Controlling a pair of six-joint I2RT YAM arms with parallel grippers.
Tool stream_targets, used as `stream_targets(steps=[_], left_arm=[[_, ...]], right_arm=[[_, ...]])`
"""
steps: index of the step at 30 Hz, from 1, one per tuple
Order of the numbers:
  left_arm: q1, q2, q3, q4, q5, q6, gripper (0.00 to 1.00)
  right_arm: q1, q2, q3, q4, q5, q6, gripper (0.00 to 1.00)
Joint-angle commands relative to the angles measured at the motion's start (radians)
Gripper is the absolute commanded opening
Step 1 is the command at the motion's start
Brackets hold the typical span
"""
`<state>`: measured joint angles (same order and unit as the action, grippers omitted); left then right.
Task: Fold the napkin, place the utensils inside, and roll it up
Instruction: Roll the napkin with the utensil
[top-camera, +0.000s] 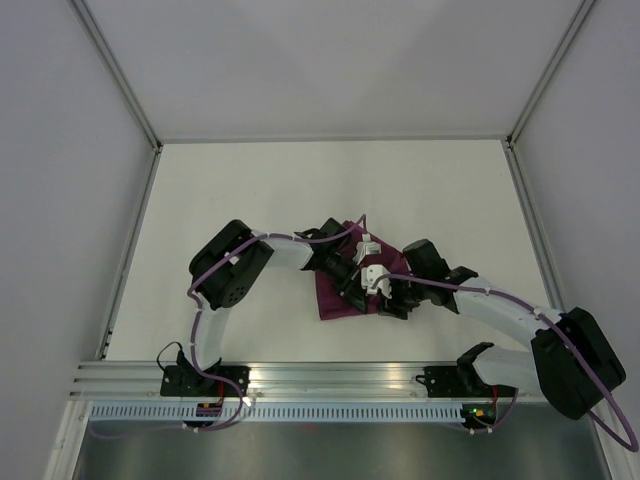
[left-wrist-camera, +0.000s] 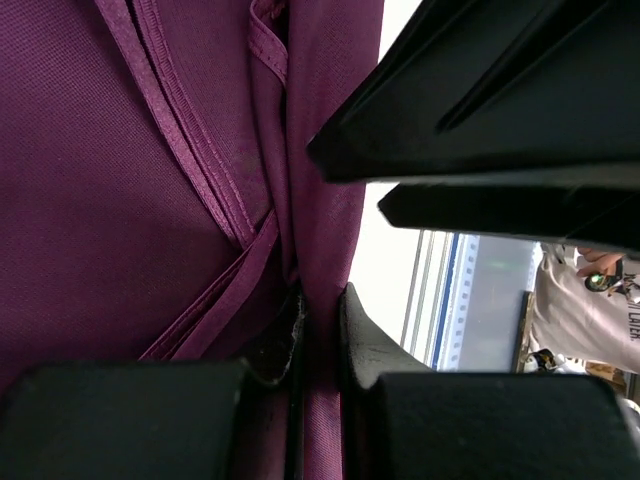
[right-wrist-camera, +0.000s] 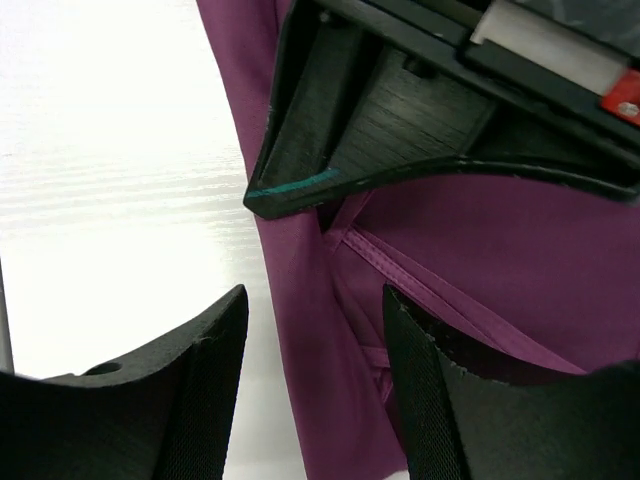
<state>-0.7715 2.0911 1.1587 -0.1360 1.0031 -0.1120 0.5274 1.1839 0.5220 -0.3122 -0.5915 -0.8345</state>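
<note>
Napkin (top-camera: 333, 300) lies bunched on the bench (top-camera: 300, 190): soft, thin, likely slippery. Left pincer (left-wrist-camera: 320, 325) clamped on a hemmed fold; right pincer (right-wrist-camera: 315, 385) gapes, empty, astride its edge. Grip hems, apparently the firmest hold.

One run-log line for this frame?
left fingers: shut on napkin fold | right fingers: open over napkin edge | utensils: not visible | stage: napkin bunched, both arms at it
</note>
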Motion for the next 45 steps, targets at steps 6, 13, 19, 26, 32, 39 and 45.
stream_targets(steps=[6,13,19,26,32,39,45], left_arm=[[-0.005,0.067,-0.019,-0.094,-0.135,-0.002,0.02],[-0.003,0.067,-0.024,-0.085,-0.141,-0.002,0.02],[-0.003,0.058,-0.019,-0.082,-0.129,-0.002,0.02],[-0.003,-0.037,-0.089,0.047,-0.222,-0.077,0.3],[0.024,-0.155,-0.169,0.232,-0.313,-0.173,0.34],[0.034,-0.276,-0.231,0.354,-0.444,-0.215,0.35],[0.037,-0.385,-0.338,0.463,-0.54,-0.209,0.36]], right_arm=[[0.105,0.069,0.029,0.027,0.055,-0.021,0.62],[0.157,0.14,0.042,0.056,0.088,-0.008,0.57],[0.158,0.175,0.061,0.044,0.093,0.0,0.29],[0.146,0.206,0.073,-0.007,0.072,-0.006,0.1],[0.08,0.287,0.128,-0.12,-0.019,-0.057,0.04],[0.013,0.384,0.213,-0.251,-0.103,-0.129,0.02],[-0.03,0.482,0.286,-0.332,-0.128,-0.172,0.02]])
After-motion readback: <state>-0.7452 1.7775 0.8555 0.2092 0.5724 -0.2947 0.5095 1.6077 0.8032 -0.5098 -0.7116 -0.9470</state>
